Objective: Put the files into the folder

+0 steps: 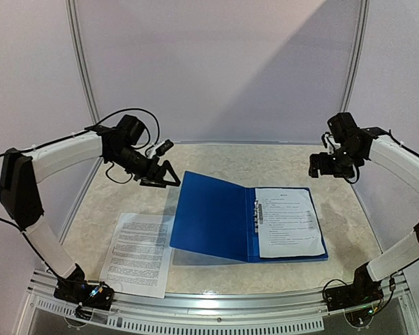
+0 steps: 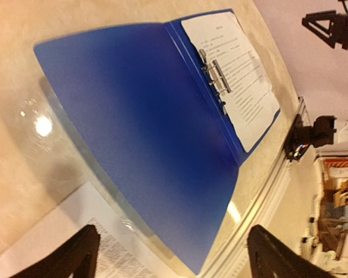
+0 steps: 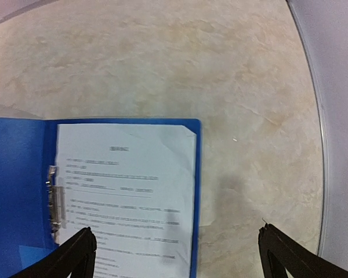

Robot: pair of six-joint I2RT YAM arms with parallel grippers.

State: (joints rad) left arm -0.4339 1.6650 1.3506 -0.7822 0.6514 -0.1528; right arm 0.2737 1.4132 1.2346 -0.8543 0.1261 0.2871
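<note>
Blue folder (image 2: 145,127) blurry; sheet (image 2: 243,87) text illegible

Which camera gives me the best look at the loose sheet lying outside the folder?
Top external: the whole loose sheet shows, flat on the table beside the open folder, on its left. Left wrist catches only one blurred corner; right wrist misses it.

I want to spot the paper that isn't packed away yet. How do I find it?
Look at the beige table and find the open blue folder in its middle. Just left of the folder, near the front edge, a printed sheet lies on the tabletop. The other sheet sits inside the folder, but this one lies outside it.
</note>
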